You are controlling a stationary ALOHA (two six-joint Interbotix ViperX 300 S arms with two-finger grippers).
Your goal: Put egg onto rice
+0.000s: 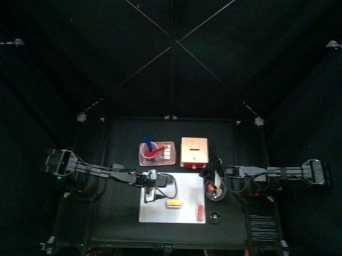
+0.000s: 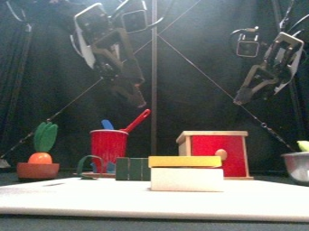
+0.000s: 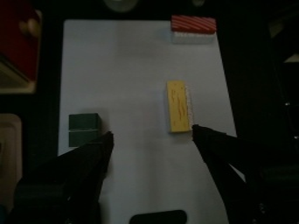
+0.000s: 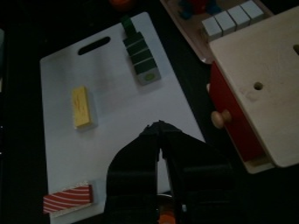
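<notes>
Both pincers hang above the white board (image 1: 178,204): our left pincer (image 3: 152,144) spread wide and empty, our right pincer (image 4: 159,140) clenched. We see the egg (image 3: 177,107) already atop the rice (image 2: 186,179); any brush could knock it off

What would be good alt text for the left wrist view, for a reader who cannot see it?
The left gripper, jaws wide open, hangs over a white board where the yellow egg lies. A dark green block and a red-and-white piece also lie there.
</notes>
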